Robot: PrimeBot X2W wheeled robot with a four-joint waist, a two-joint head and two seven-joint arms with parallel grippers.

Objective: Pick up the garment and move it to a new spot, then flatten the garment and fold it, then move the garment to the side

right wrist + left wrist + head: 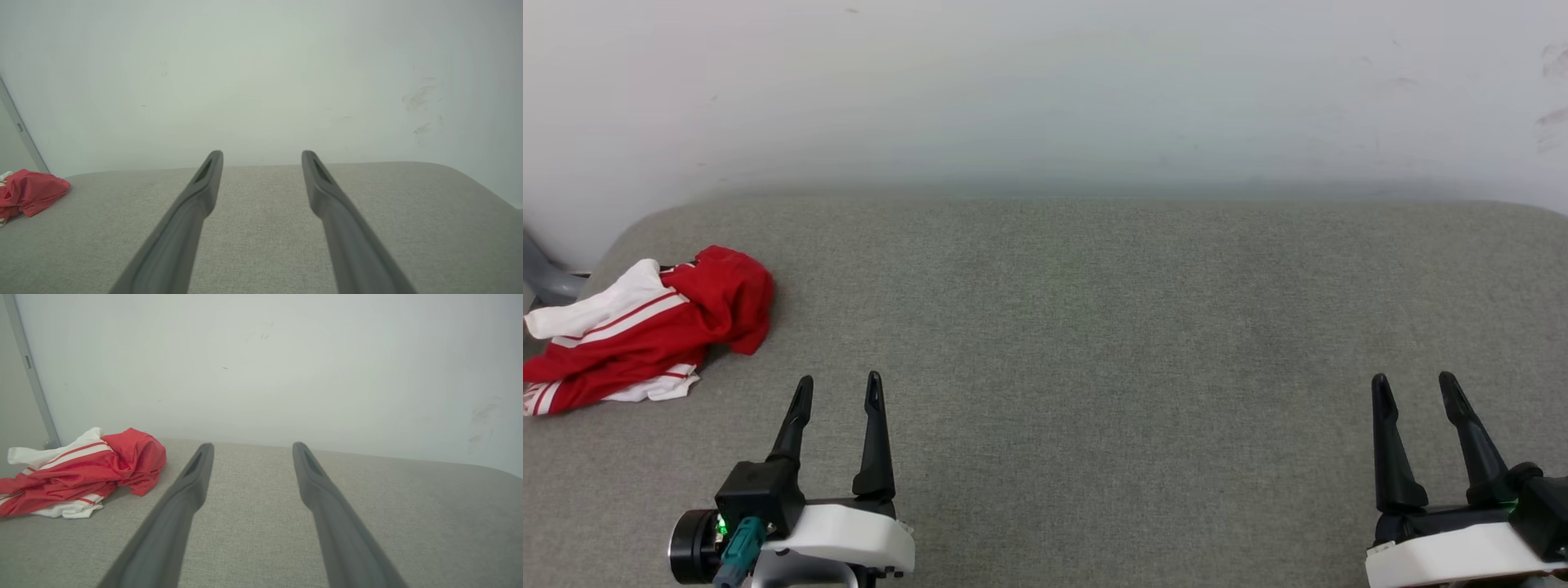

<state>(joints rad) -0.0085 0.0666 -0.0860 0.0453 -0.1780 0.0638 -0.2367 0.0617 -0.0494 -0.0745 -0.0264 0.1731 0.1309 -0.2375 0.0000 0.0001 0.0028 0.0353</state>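
The garment [654,327] is a crumpled red and white heap with red-and-white striped trim, lying at the far left of the grey fabric surface [1094,327]. My left gripper [840,385] stands open at the lower left, a short way right of and nearer than the heap, holding nothing. At the lower right my right gripper [1413,382] is open and empty, far from the cloth. The left wrist view has the garment [81,473] left of my open left gripper [250,447]. In the right wrist view the garment [28,196] lies at the far left edge, away from my right gripper [261,154].
A pale wall [1045,90] rises right behind the grey surface. The surface's rounded corners show at the back left and back right. A grey post [32,375] stands by the wall beyond the garment.
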